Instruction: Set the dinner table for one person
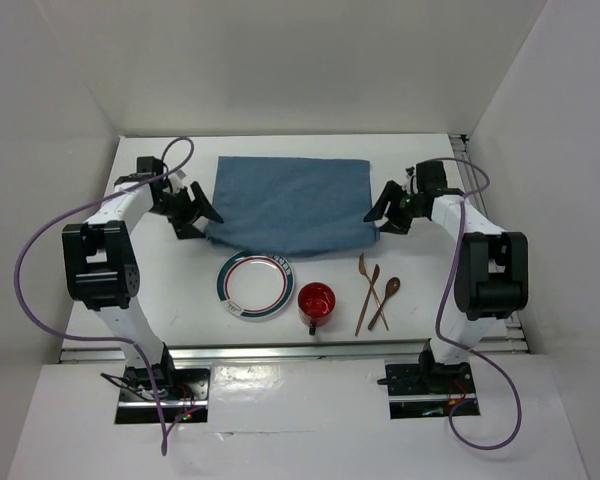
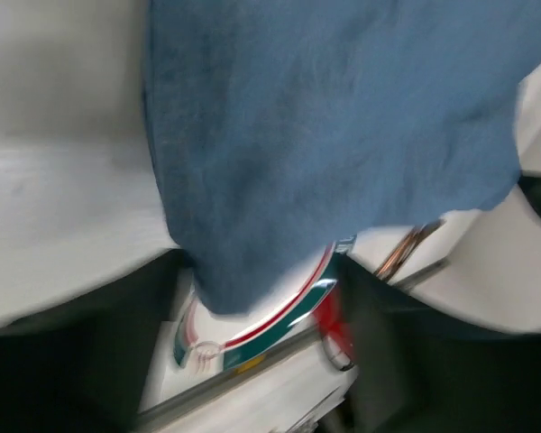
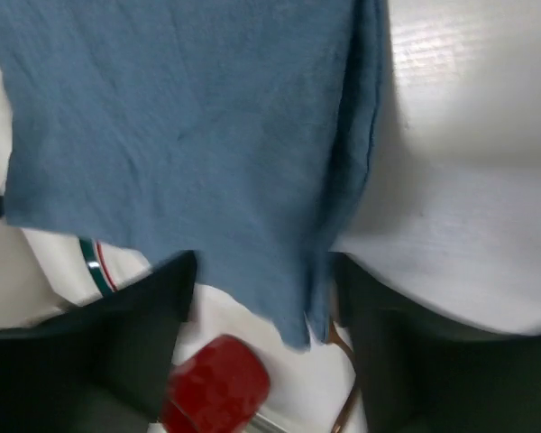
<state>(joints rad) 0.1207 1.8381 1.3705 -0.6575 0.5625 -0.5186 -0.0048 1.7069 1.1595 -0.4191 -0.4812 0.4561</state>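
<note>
Obs.: the counter (image 1: 190, 295) spans the whole work area and carries everything. The blue placemat (image 1: 290, 205) lies toward its far middle. The left pincer (image 1: 193, 208) sits at the mat's near-left corner and the right pincer (image 1: 385, 215) at the near-right corner. Both are released, jaws spread wide, with a cloth corner between each pair in the wrist views. Nothing is gripped.

Risks: the mat's near edge meets the rim of the plate (image 1: 255, 285). If the pincers clench and drag the cloth nearward, it likely shoves or rides over the plate, which could nudge the red cup (image 1: 316, 303) just beside it. The right corner lies near the wooden utensils (image 1: 368, 290), and a low sweep may scatter them. Catching only one corner would skew or bunch the mat.
</note>
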